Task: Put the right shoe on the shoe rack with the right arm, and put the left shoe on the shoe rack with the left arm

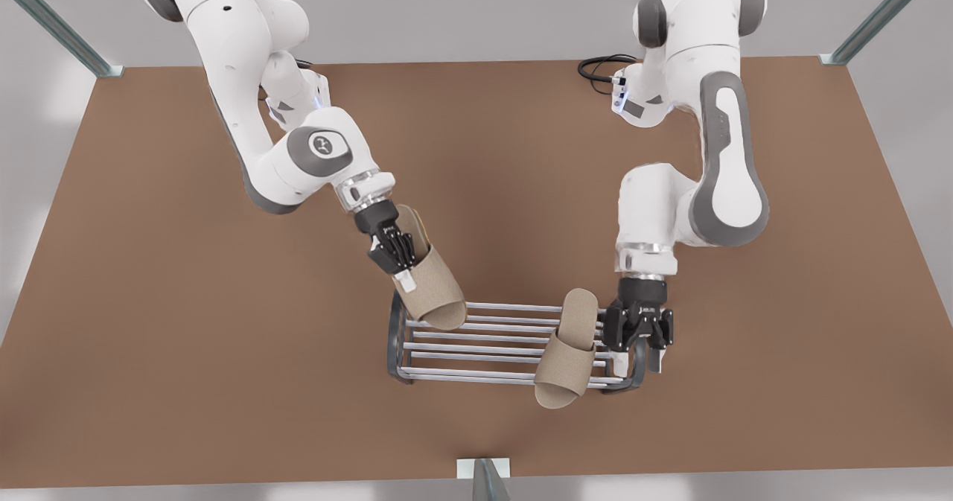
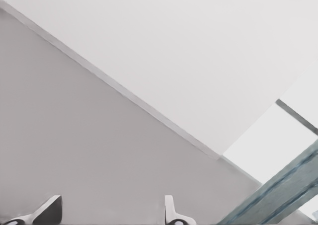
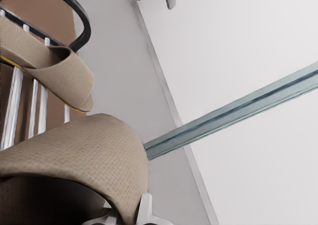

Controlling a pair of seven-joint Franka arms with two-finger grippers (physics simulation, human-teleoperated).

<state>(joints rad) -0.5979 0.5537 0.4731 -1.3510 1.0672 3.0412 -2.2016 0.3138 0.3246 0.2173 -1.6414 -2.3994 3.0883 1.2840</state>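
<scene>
Over the front view's left end of the shoe rack [image 1: 484, 352] hangs the right shoe [image 1: 435, 285], a tan slipper tilted toe-down. My right gripper [image 1: 406, 274] is shut on its upper band. The right wrist view has this slipper [image 3: 74, 155] close up. The left shoe [image 1: 569, 348], a matching slipper, lies on the rack's other end, its toe past the front bar. It also appears on the rack's bars [image 3: 15, 106] as the farther slipper [image 3: 54, 68]. My left gripper [image 1: 646, 345] stands open just beside it, apart from it, with its fingertips [image 2: 49, 207] wide apart.
The rack stands on a brown table [image 1: 186, 337] near its front edge. A black cable [image 1: 603, 65] lies at the back by an arm base. Metal posts [image 1: 878, 17] rise at the back corners, and another post [image 1: 484, 479] at the front edge.
</scene>
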